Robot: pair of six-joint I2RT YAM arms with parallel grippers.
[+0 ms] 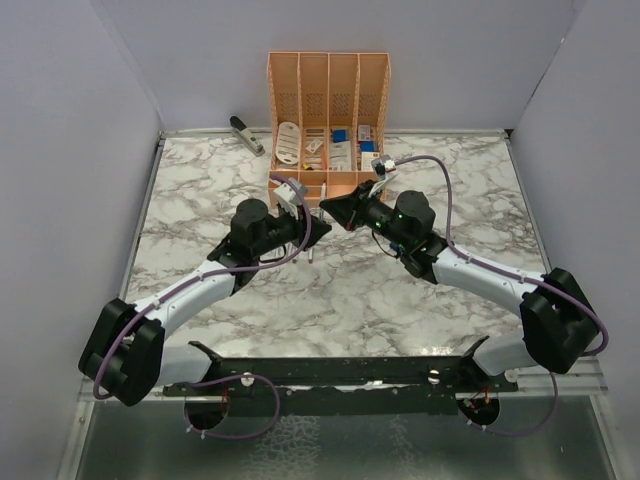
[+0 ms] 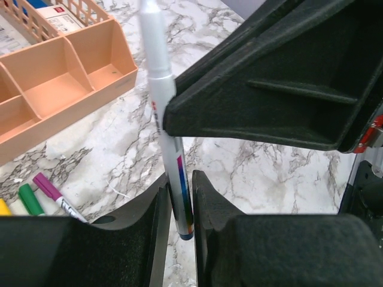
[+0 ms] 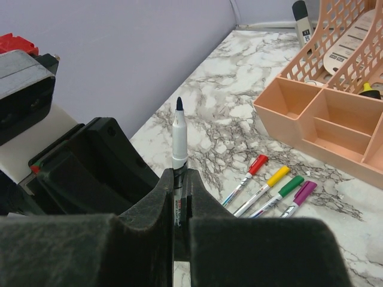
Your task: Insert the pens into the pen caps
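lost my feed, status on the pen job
Right gripper shut on uncapped pen. Left gripper astride its back end, grip unclear. Four capped pens lie aside, nothing blocking.

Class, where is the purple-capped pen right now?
In the right wrist view, the purple-capped pen lies on the table at lower right, beside the green-capped pen, just in front of the orange organiser.

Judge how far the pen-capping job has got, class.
Done: four capped pens (red, yellow, green, purple) lie beside the orange organiser. In hand: the right gripper grips the fifth pen, tip bare; the left gripper flanks its lower end. Left: capping it; its cap isn't visible.
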